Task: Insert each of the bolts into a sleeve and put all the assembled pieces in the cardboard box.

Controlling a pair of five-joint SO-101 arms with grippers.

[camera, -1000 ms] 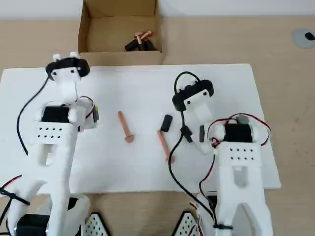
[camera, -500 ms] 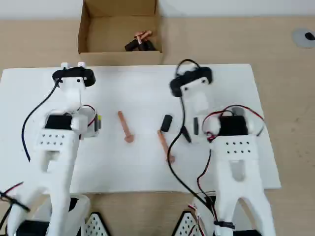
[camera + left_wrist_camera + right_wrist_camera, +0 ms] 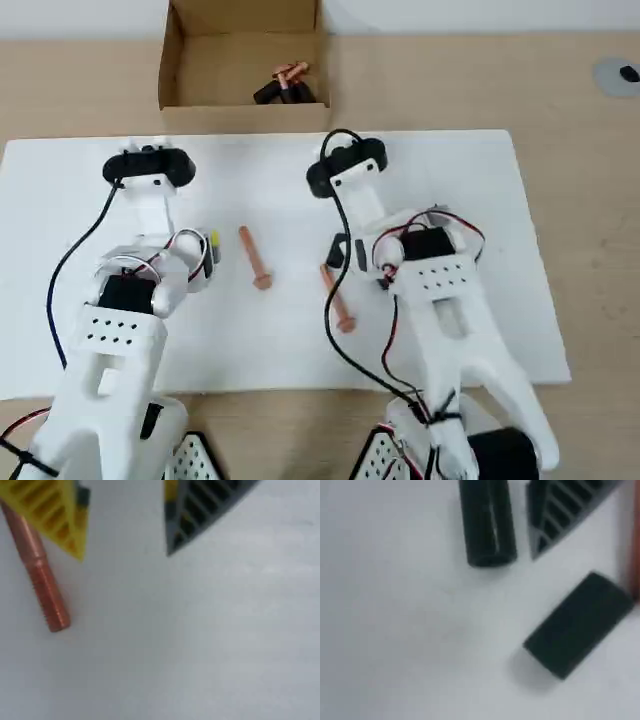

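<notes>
Left gripper (image 3: 124, 555) hung released over the mat (image 3: 450, 180), jaws wide apart, and 1 bolt (image 3: 42, 580) lay outside the gap, partly hidden behind the yellow finger (image 3: 50, 515). Right gripper (image 3: 540, 540) sat low over 1 sleeve (image 3: 487, 522) with a 2nd sleeve (image 3: 577, 625) near it and a 2nd bolt (image 3: 335, 295) just beside; released or clenched, I couldn't tell. Up at the far side, the box (image 3: 170, 60) held assembled pieces (image 3: 285, 85).
</notes>
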